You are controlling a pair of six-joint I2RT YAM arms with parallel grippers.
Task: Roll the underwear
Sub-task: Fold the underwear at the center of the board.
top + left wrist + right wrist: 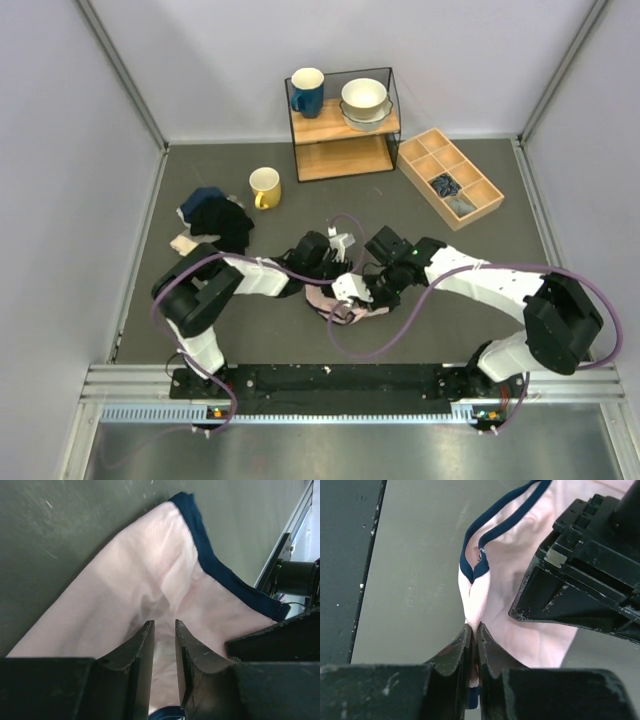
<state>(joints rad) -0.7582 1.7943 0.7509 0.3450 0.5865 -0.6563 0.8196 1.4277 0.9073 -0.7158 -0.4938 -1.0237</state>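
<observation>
The underwear point(345, 308) is a light-pink bundle with navy edging, lying bunched on the dark table between my two grippers. In the left wrist view the underwear point(150, 570) rises like a tent toward my left gripper point(165, 626), whose jaws stand narrowly apart with pink fabric visible beyond them. In the right wrist view my right gripper point(474, 628) is shut on a thin fold of the underwear point(476, 592), and the navy trim loops just beyond the tips. From above, the left gripper point(347, 292) and the right gripper point(374, 297) almost touch.
A pile of black garments point(218, 218) and a small beige cloth point(185, 243) lie at the left. A yellow mug point(265, 187) stands behind them. At the back are a shelf point(343, 122) with a blue mug point(307, 92) and bowls point(365, 100), and a wooden divider tray point(450, 177).
</observation>
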